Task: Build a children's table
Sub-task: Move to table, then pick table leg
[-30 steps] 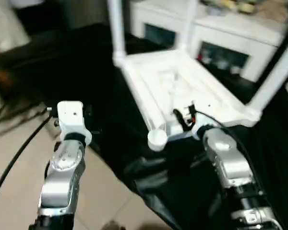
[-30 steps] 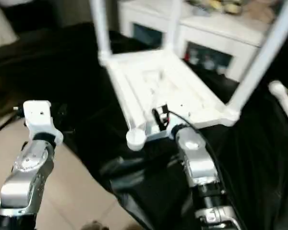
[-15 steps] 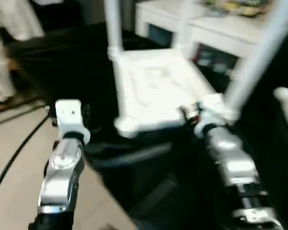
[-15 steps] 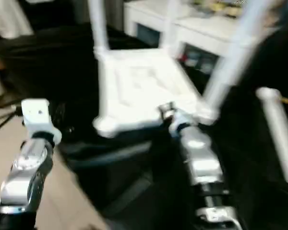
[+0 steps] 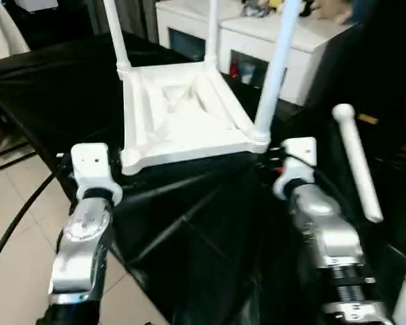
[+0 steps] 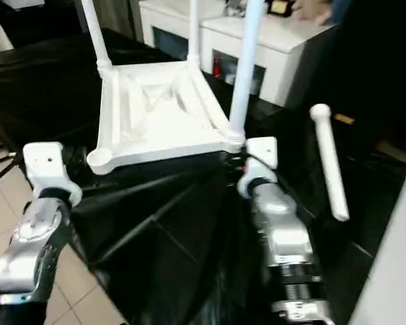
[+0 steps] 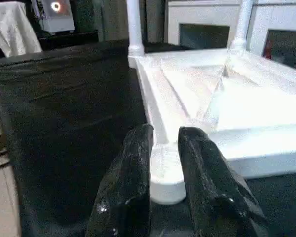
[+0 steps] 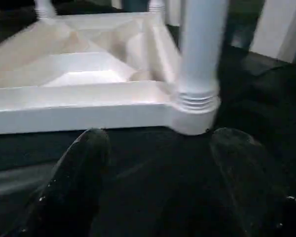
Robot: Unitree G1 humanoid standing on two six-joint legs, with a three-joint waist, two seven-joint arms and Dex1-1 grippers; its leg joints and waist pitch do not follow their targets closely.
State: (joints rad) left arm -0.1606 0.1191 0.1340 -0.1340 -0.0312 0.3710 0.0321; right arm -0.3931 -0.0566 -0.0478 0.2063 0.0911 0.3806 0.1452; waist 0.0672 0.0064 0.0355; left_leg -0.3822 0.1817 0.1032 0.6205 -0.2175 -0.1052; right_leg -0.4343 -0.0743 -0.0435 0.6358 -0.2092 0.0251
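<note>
The children's table's white tabletop [image 5: 183,115] lies ribbed side up on a black sheet. Three white legs [image 5: 277,68] stand in its two far corners and its near right corner. The near left corner socket [image 7: 163,170] holds nothing. A loose leg [image 5: 355,159] lies on the sheet to the right. My left gripper [image 7: 166,133] hovers just short of the bare socket, its fingers a narrow gap apart with nothing between them. My right gripper [image 8: 163,138] is wide open just in front of the near right leg's base [image 8: 197,106], not touching it.
A white cabinet [image 5: 304,40] with dark glass doors stands behind the table. The black sheet [image 5: 210,230] drapes over the near edge down to a tiled floor [image 5: 13,284]. A black cable [image 5: 17,220] runs beside my left arm. A white panel [image 6: 396,271] rises at the near right.
The whole view has swung. The bare socket, a second ago in front of my right gripper, now sits before my left gripper. My right gripper faces the legged corner. The loose leg has come fully into view.
</note>
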